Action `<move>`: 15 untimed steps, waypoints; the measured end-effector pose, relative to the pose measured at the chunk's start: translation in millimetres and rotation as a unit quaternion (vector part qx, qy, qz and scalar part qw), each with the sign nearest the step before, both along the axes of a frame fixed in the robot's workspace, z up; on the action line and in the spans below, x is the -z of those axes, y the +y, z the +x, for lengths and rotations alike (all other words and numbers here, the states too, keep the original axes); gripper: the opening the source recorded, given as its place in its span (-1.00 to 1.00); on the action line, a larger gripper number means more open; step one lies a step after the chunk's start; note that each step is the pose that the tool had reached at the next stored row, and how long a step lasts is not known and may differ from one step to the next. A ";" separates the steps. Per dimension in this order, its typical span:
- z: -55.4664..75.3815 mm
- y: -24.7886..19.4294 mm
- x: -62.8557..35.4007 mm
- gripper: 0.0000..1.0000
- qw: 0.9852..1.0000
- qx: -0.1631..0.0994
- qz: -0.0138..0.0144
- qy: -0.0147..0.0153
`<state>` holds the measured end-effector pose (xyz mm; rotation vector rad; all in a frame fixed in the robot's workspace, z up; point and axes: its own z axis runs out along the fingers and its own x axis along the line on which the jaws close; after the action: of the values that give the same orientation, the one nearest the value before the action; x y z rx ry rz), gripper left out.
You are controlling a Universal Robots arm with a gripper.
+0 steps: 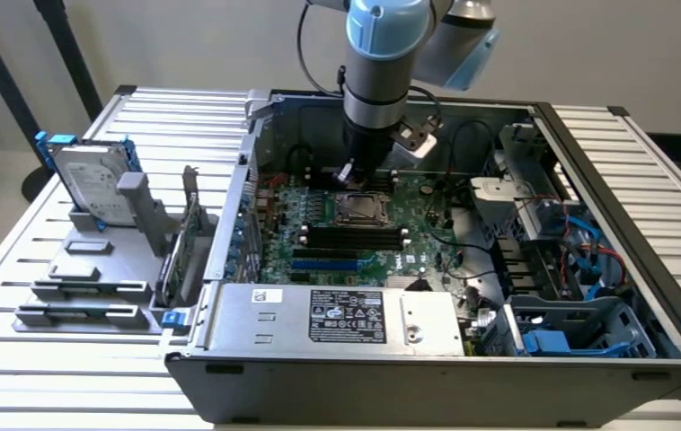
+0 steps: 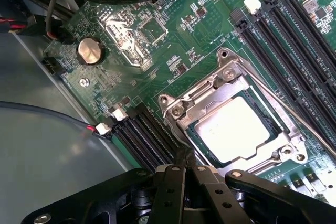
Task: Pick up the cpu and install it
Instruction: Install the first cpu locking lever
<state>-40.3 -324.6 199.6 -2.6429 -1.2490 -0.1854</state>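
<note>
In the exterior view the open computer case (image 1: 461, 359) lay on a slatted metal table (image 1: 29, 269), and the green motherboard (image 1: 316, 247) served as the landmark. The arm reached down through the case opening, and its gripper (image 1: 348, 175) hung just above the CPU socket (image 1: 355, 208) near the board's middle. The case walls stood well away from the arm on both sides, leaving free room around it; loose black cables (image 1: 461, 135) hung just beside the wrist, toward the exterior view's right. The power supply (image 1: 329, 316) sat past the board's near edge. Outside the case, toward the exterior view's left, a hard drive (image 1: 92, 184) stood upright in grey holder blocks (image 1: 83, 296).

In the wrist view the cpu (image 2: 234, 129) lay flat inside the socket's metal frame (image 2: 220, 85) on the motherboard, its bright silver top showing and its edges lined up with the frame. The gripper (image 2: 185, 165) was empty with its black fingers (image 2: 169, 187) pressed together, tips just beside the socket's edge and apart from the chip. Memory slots (image 2: 294, 30) ran along two opposite sides of the socket, and a round coin battery (image 2: 90, 51) sat well apart.
</note>
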 end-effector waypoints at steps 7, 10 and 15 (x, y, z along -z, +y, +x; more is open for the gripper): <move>3.5 0.0 0.2 -0.79 1.000 -0.001 -0.001 0.000; 5.1 0.0 0.2 -0.79 1.000 -0.002 -0.001 0.000; 8.4 -0.3 0.4 -0.79 1.000 -0.003 -0.001 0.001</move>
<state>-31.9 -324.9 199.3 -2.6398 -1.2583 -0.1815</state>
